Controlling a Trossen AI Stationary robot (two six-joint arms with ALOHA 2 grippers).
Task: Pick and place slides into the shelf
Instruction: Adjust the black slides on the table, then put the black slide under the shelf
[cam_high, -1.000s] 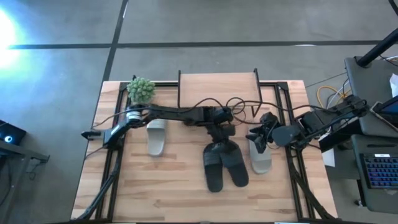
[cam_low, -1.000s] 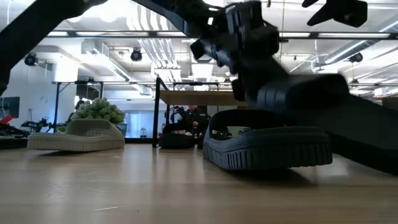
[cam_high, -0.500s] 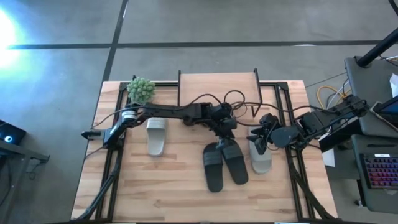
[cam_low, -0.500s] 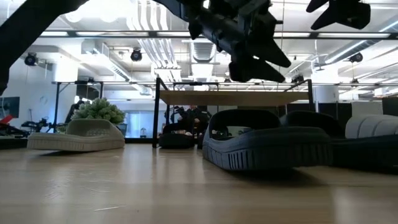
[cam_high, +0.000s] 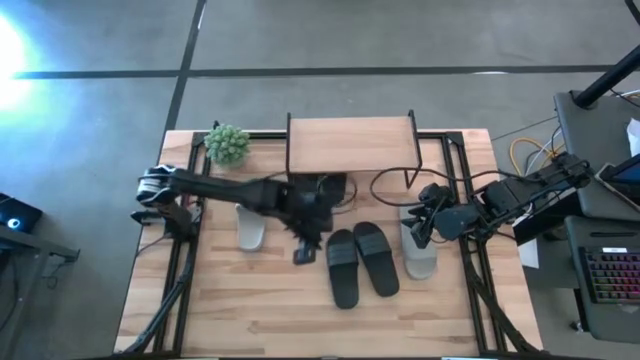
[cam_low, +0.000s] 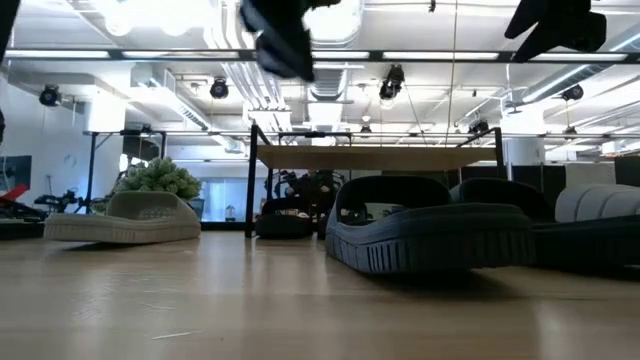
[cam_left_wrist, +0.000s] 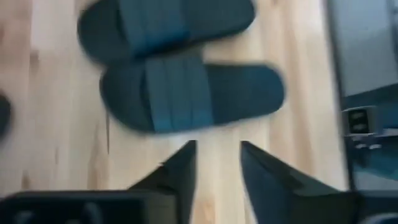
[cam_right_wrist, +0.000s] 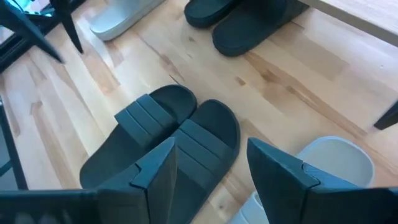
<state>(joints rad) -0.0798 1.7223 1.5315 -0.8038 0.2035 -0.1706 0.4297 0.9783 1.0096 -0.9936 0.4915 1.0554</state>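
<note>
Slides (cam_high: 360, 262) on light wood table (cam_high: 240, 310); grey concrete floor (cam_high: 100, 130) around

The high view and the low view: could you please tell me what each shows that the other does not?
Only the high view shows the shelf's top board from above and the right hand over a pale slide. Only the low view shows the room behind. Both show the plant, the black pair and the left pale slide.
</note>
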